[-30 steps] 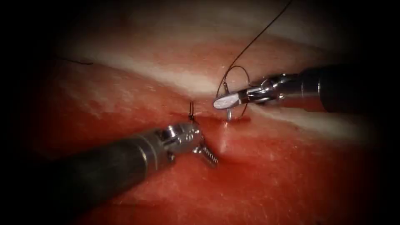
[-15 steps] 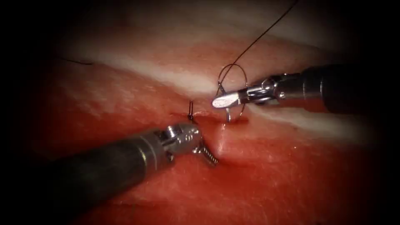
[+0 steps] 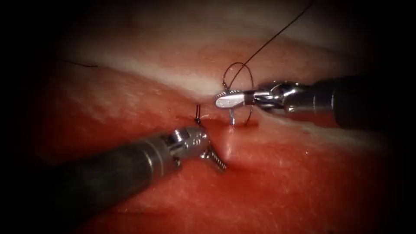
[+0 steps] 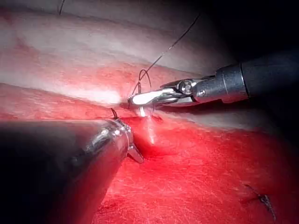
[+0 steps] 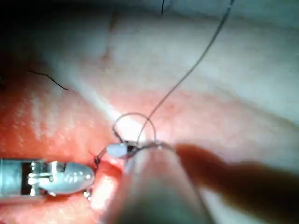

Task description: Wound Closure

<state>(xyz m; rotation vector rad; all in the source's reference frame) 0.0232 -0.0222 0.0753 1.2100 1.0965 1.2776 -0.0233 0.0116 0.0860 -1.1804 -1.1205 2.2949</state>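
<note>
The tissue (image 3: 130, 99) is pressed just below the cut (image 3: 225, 123) by the left tool (image 3: 214, 159), jaws apparently closed on nothing. The needle (image 3: 242, 93) is pinched mid-curve by the right tool (image 3: 227, 100), tip entering at the cut's edge; thread (image 3: 268, 43) trails up over open tissue.

The tissue (image 3: 303, 182) is red and wet-glossy below the cut (image 3: 242, 125), with a pale whitish band above it and pink beyond. The needle (image 3: 242, 86) is thin silver-grey, its thread (image 3: 277, 37) dark. A black stitch (image 3: 198, 112) stands left of the cut. Both tools have shiny silver jaws and dark grey shafts.
</note>
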